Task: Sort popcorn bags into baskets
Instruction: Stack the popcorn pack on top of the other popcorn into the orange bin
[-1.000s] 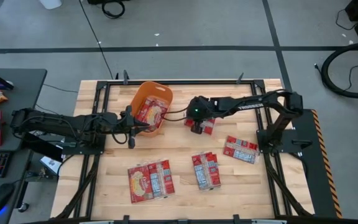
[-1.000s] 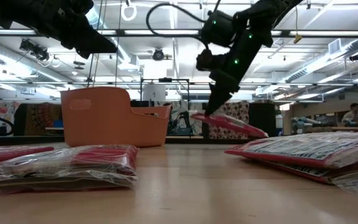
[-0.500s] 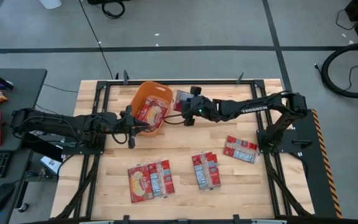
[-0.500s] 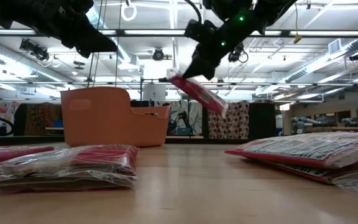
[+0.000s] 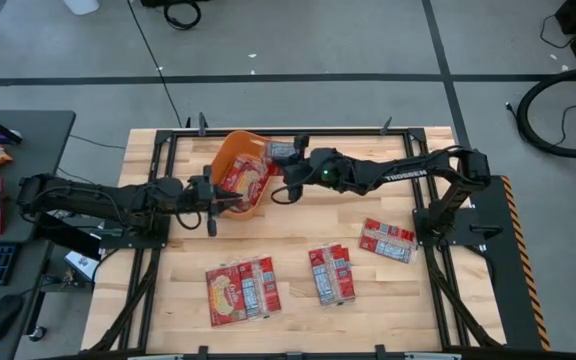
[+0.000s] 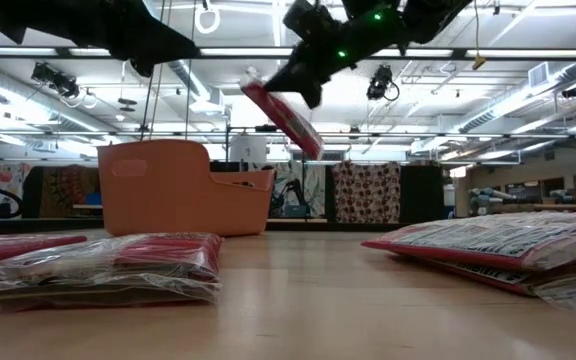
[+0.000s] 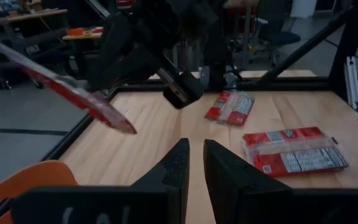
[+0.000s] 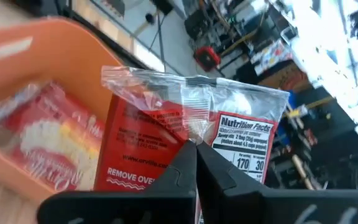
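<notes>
We are holding 1 popcorn bag (image 5: 283, 151), clamped by its edge in the right gripper (image 5: 290, 165), over the rim of the orange basket (image 5: 230, 152) just ahead. The left gripper (image 5: 211, 206), nearly closed and empty, is waiting beside that basket. The thin pinch may be slipping; released early, the bag could catch the rim and fall outside.

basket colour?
Orange, plain: the basket shows best in the low view.

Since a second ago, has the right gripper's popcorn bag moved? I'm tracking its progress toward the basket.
Yes. In the high view, the right gripper has carried its popcorn bag leftward from mid-table to the orange basket's right rim, and the low view shows it lifted higher.
</notes>
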Action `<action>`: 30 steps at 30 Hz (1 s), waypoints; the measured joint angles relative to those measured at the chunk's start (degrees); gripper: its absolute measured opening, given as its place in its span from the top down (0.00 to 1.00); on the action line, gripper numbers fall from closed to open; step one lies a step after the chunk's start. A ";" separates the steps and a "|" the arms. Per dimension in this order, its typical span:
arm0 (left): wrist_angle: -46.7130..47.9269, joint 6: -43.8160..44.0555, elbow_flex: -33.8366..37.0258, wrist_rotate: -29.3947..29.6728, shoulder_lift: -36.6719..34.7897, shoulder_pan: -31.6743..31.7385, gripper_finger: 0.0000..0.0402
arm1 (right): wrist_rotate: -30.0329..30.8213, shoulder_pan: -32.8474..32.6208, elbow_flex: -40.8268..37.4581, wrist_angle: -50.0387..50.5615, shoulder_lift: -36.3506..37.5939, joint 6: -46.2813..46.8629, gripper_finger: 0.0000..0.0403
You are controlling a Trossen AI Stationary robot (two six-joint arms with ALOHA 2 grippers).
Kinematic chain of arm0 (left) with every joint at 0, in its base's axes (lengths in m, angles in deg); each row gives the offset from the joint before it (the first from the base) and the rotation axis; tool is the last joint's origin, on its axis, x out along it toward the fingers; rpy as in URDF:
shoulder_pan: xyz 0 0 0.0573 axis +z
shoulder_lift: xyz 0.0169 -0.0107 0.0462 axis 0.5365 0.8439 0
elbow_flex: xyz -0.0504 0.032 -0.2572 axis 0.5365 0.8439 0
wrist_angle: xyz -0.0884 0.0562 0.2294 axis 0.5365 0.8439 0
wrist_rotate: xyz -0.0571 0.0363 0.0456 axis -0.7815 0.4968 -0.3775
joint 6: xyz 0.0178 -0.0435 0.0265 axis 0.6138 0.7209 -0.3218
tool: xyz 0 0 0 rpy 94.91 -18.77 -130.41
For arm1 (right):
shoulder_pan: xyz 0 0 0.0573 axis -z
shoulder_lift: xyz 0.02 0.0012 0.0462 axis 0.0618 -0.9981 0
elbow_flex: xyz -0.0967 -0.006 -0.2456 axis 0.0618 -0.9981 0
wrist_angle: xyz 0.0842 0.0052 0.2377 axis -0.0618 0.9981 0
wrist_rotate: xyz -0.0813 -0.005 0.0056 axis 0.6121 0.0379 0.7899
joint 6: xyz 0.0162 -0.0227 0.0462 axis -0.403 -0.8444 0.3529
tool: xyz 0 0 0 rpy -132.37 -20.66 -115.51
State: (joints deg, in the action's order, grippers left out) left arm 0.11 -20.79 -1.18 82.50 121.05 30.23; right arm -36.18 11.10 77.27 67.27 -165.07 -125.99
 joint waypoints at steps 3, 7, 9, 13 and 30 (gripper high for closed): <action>-1.15 0.15 0.00 0.00 0.08 0.00 0.87 | -0.97 -0.04 3.69 0.15 -2.27 -3.03 0.99; -1.17 0.37 0.00 -0.02 0.09 0.00 0.87 | -3.13 0.30 8.84 0.45 -6.87 -8.35 0.99; -1.37 0.45 0.00 -0.04 0.09 0.00 0.87 | -3.82 0.77 11.64 0.42 -9.45 -9.64 0.98; -1.32 1.58 0.00 -0.07 0.07 -0.01 0.87 | -5.87 1.47 17.57 0.40 -15.28 -11.94 0.98; 3.95 6.51 0.00 -0.28 0.07 -0.02 0.87 | -10.47 1.86 29.25 14.50 -29.02 -18.29 0.88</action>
State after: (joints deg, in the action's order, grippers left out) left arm 4.07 -14.28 -1.18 82.23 121.11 30.20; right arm -46.65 12.95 106.52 81.77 -194.10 -144.28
